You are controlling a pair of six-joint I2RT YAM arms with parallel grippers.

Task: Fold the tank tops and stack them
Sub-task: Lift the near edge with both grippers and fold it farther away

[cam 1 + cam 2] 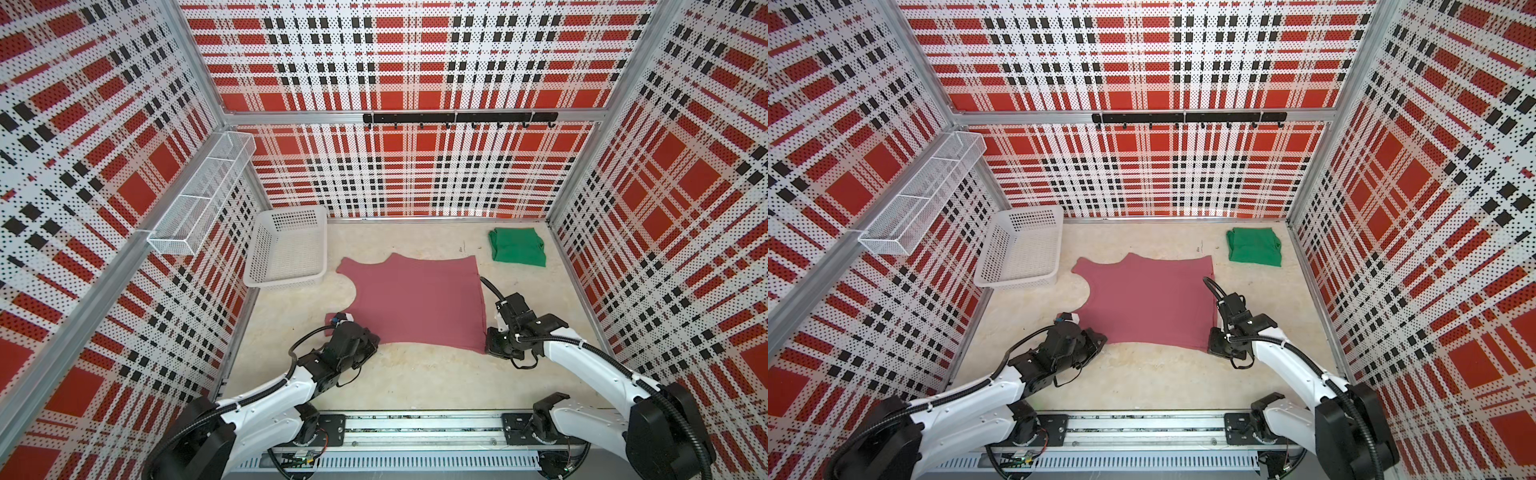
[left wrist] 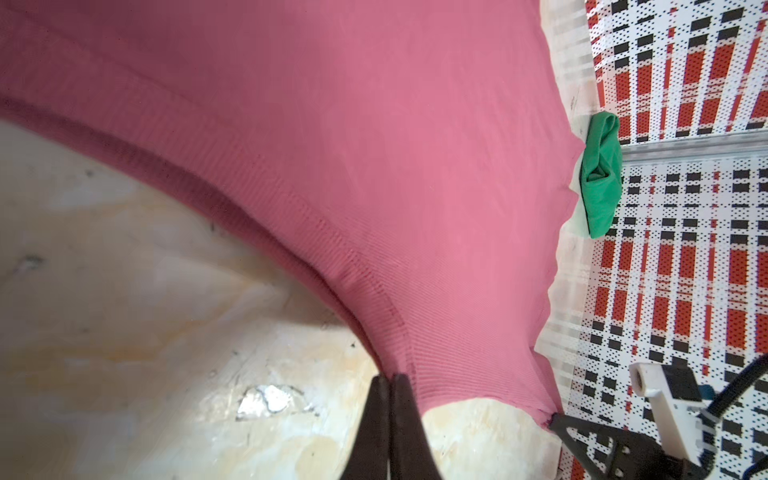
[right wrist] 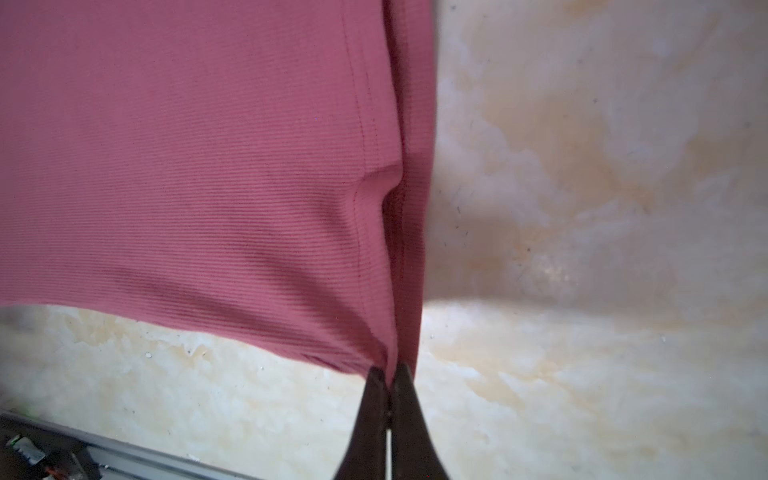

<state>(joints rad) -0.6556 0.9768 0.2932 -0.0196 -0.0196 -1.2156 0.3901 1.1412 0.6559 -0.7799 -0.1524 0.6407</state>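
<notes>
The rose-pink tank top (image 1: 415, 299) (image 1: 1146, 299) lies spread flat mid-table in both top views. My left gripper (image 1: 375, 337) (image 1: 1103, 337) sits at its near left corner. In the left wrist view that gripper (image 2: 390, 376) is shut on the pink edge (image 2: 374, 145) beside the armhole curve. My right gripper (image 1: 491, 347) (image 1: 1212, 347) is at the near right corner. In the right wrist view it (image 3: 390, 372) pinches the hem corner of the pink cloth (image 3: 187, 166). The green tank top (image 1: 517, 247) (image 1: 1254, 247) (image 2: 600, 183) lies folded at the back right.
A white perforated basket (image 1: 286, 249) (image 1: 1021, 249) stands at the back left, close to the pink top's far strap. A wire shelf (image 1: 199, 195) hangs on the left wall. A black hook rail (image 1: 457, 117) runs along the back wall. Plaid walls enclose the table on three sides.
</notes>
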